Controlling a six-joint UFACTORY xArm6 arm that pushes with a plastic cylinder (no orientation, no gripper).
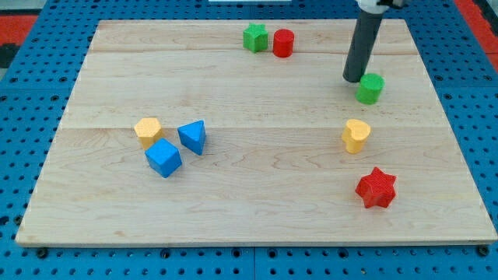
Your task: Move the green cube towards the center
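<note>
The green cube (370, 88) lies at the view's right, in the upper part of the wooden board (249, 210). My tip (354, 78) rests on the board just to the left of the cube and slightly above it, touching or nearly touching its upper-left side. The dark rod rises from there to the view's top edge. A second green block, star-like in shape (254, 37), lies near the top edge, left of the rod.
A red cylinder (282, 43) sits right beside the green star. A yellow heart (355, 135) lies below the green cube, with a red star (377, 187) further down. A yellow pentagon (148, 131), a blue cube (163, 158) and a blue triangle (192, 136) cluster at the left.
</note>
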